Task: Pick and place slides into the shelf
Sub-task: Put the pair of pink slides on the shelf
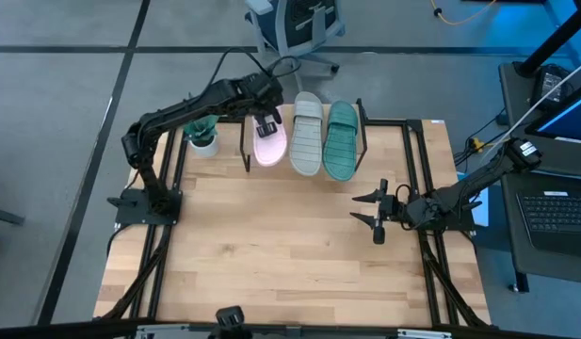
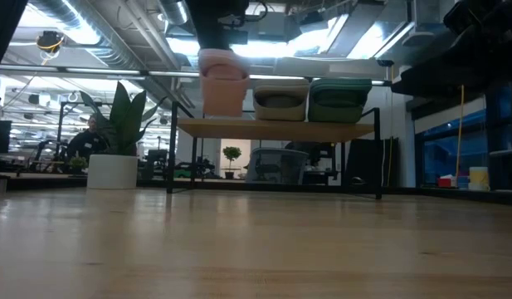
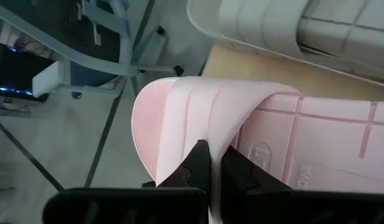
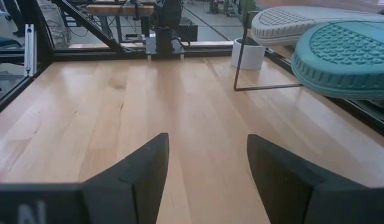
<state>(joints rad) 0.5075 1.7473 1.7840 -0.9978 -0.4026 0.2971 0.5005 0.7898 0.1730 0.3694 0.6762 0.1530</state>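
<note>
The pale pink slide [image 1: 270, 143] [image 2: 222, 83] is held by my left gripper [image 1: 266, 123] [image 3: 211, 152], which is shut on it over the left end of the shelf [image 2: 276, 129]. The light grey slide [image 1: 307, 134] [image 2: 280, 100] and the teal slide [image 1: 342, 139] [image 2: 339, 98] lie side by side on the shelf's plank. My right gripper [image 1: 377, 213] [image 4: 207, 155] is open, well above the table's right side, apart from the slides. My left gripper pinches the pink slide's wide strap [image 3: 198, 118] at its edge, between the two fingers, coming from above. In the low view the slide stands taller than the other two, just over the plank. Whether its lower end touches the plank cannot be told.
A white pot with a green plant [image 1: 203, 139] [image 2: 113, 170] stands left of the shelf. Black frame rails run along the table's left and right edges. Bare wooden tabletop [image 1: 271, 235] lies in front of the shelf. An office chair stands beyond the far edge.
</note>
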